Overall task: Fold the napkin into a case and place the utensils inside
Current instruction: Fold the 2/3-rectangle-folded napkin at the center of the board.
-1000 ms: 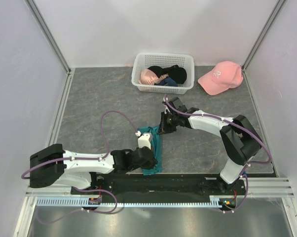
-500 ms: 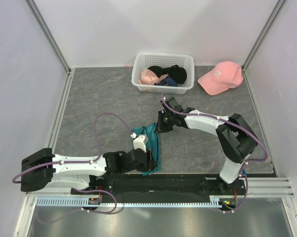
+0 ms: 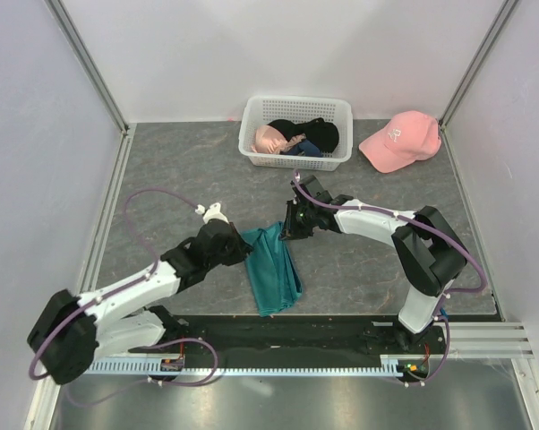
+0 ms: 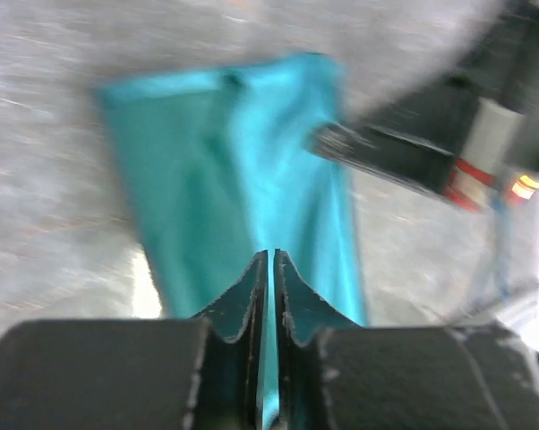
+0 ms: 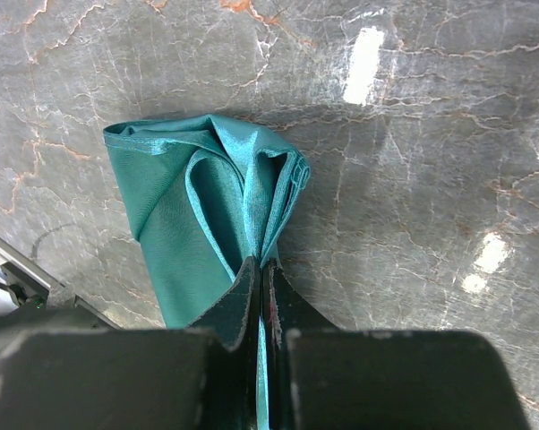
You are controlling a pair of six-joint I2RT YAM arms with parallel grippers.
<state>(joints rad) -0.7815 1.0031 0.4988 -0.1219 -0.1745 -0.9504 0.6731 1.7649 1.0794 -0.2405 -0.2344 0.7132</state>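
White mark on pink cap (image 3: 399,140) unreadable, right gripper (image 5: 259,265) jaws closed on a fold of the napkin (image 5: 184,210), left gripper (image 4: 270,256) jaws closed and empty above it

Satiny cloth napkin (image 5: 198,215), glossy marbled table (image 5: 413,134)

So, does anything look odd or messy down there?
The napkin lies askew on the table, and its far end is bunched into crumpled folds where the right gripper pinches it.
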